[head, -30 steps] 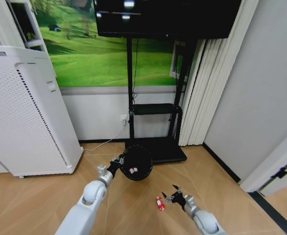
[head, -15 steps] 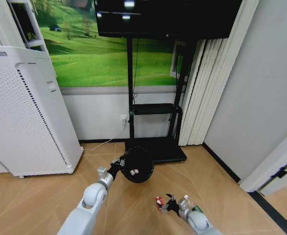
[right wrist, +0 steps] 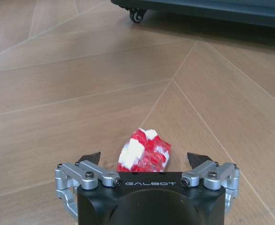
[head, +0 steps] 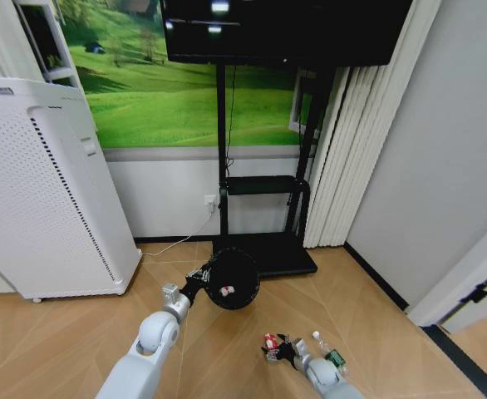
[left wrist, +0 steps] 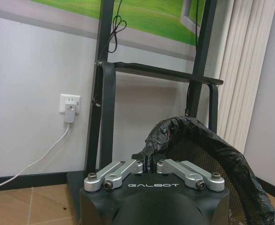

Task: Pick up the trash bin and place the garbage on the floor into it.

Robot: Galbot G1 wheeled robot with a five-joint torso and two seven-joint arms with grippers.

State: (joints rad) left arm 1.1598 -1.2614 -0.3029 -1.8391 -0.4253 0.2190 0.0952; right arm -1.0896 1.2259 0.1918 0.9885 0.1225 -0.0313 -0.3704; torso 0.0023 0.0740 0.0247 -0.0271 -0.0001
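The floor (right wrist: 81, 84) is smooth tan wood with a soft sheen. The red-and-white garbage (right wrist: 144, 151) looks like crumpled glossy wrapper. The right gripper (right wrist: 144, 161) has brushed-metal links on a matt black body (likely plastic). The trash bin (left wrist: 208, 159) wears a crinkly, shiny black plastic bag

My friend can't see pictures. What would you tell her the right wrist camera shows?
The right gripper is open, its black fingertips either side of a crumpled red-and-white piece of garbage lying on the floor. A wheeled black stand base sits at the far edge.
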